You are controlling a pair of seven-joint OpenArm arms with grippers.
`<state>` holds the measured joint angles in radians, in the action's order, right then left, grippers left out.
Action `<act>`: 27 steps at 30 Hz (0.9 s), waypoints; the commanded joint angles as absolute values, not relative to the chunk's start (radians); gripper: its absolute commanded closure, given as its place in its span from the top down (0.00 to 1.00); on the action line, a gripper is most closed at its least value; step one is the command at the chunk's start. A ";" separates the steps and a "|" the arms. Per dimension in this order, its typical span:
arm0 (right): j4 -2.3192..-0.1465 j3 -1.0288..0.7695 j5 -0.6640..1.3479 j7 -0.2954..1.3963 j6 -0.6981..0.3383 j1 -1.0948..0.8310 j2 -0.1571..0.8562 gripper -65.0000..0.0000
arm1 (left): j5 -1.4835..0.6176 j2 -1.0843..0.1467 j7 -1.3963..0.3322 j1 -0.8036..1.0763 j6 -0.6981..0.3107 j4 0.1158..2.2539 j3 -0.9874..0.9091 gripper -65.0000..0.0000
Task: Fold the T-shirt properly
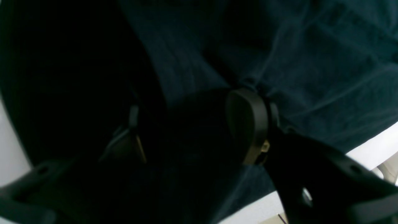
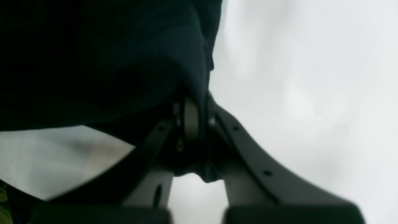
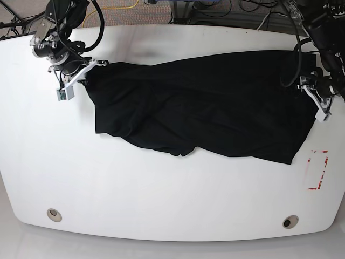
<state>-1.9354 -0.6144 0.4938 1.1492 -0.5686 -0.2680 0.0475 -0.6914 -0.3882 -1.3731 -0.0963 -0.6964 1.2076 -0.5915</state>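
Black T-shirt [image 3: 205, 105] spread rumpled across the far half of the white bench [image 3: 161, 183]. Right fingers [image 2: 191, 119] pinched tight on cloth at the shirt's one end; left fingers [image 1: 248, 124] partly spread at the other end with cloth bunched between, but not gripping it yet.

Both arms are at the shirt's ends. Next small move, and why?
Probably a short inward move by the left arm to close its pincer on the cloth, while the right stays still. The right pincer is shut on one end of the T-shirt. The left pincer has cloth bunched between its pads at the other end, though it isn't gripping it yet. The shirt lies rumpled on the table, its near edge wavy.
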 commanded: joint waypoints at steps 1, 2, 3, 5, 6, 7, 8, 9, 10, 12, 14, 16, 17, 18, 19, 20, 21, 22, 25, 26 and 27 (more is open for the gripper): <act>-1.952 -0.618 0.509 1.130 -0.570 -0.262 0.056 0.00 | -0.705 -0.403 -1.368 -0.113 -0.698 1.222 -0.590 0.53; -1.952 -0.618 0.509 1.130 -0.570 -0.262 0.056 0.00 | -0.705 -0.403 -1.368 -0.113 -0.698 1.222 -0.588 0.53; -1.952 -0.618 0.509 1.130 -0.570 -0.262 0.056 0.00 | -0.705 -0.403 -1.368 -0.111 -0.698 1.222 -0.588 0.53; -1.952 -0.618 0.509 1.130 -0.570 -0.263 0.056 0.00 | -0.705 -0.403 -1.368 -0.107 -0.698 1.224 -0.587 0.53; -1.951 -0.618 0.509 1.130 -0.570 -0.263 0.056 0.00 | -0.707 -0.403 -1.368 -0.105 -0.698 1.225 -0.587 0.53; -1.951 -0.618 0.507 1.130 -0.570 -0.263 0.056 0.00 | -0.710 -0.403 -1.369 -0.105 -0.698 1.228 -0.585 0.53; -1.951 -0.618 0.507 1.129 -0.570 -0.262 0.056 0.00 | -0.711 -0.403 -1.369 -0.105 -0.698 1.231 -0.581 0.53; -1.951 -0.618 0.507 1.129 -0.570 -0.260 0.056 0.00 | -0.713 -0.403 -1.371 -0.105 -0.698 1.231 -0.573 0.53; -1.951 -0.618 0.507 1.129 -0.570 -0.260 0.056 0.00 | -0.713 -0.403 -1.371 -0.105 -0.698 1.233 -0.562 0.53; -1.951 -0.618 0.509 1.129 -0.570 -0.260 0.056 0.00 | -0.716 -0.403 -1.372 -0.105 -0.698 1.233 -0.547 0.53; -1.951 -0.618 0.509 1.129 -0.570 -0.260 0.056 0.00 | -0.730 -0.403 -1.372 -0.105 -0.698 1.233 -0.538 0.53; -1.951 -0.618 0.507 1.129 -0.570 -0.260 0.056 0.00 | -0.756 -0.403 -1.374 -0.102 -0.698 1.233 -0.533 0.53; -1.951 -0.618 0.507 1.129 -0.570 -0.260 0.056 0.00 | -0.765 -0.403 -1.376 -0.097 -0.698 1.233 -0.533 0.53; -1.951 -0.618 0.506 1.129 -0.570 -0.260 0.056 0.00 | -0.786 -0.403 -1.380 -0.084 -0.698 1.233 -0.533 0.53; -1.951 -0.618 0.506 1.129 -0.570 -0.260 0.056 0.00 | -0.802 -0.403 -1.382 -0.079 -0.698 1.241 -0.532 0.53; -1.951 -0.618 0.507 1.129 -0.568 -0.259 0.056 0.00 | -0.812 -0.403 -1.383 -0.074 -0.698 1.250 -0.532 0.53; -1.951 -0.618 0.509 1.129 -0.568 -0.254 0.056 0.00 | -0.826 -0.403 -1.383 -0.068 -0.698 1.270 -0.532 0.53; -1.951 -0.618 0.509 1.129 -0.568 -0.254 0.056 0.00 | -0.834 -0.404 -1.383 -0.065 -0.698 1.287 -0.530 0.53; -1.951 -0.618 0.504 1.129 -0.568 -0.254 0.056 0.00 | -0.855 -0.404 -1.389 -0.047 -0.698 1.345 -0.504 0.53; -1.951 -0.618 0.504 1.129 -0.568 -0.255 0.056 0.00 | -0.862 -0.404 -1.391 -0.038 -0.698 1.368 -0.498 0.53; -1.951 -0.618 0.506 1.129 -0.568 -0.255 0.056 0.00 | -0.865 -0.404 -1.391 -0.030 -0.698 1.388 -0.495 0.53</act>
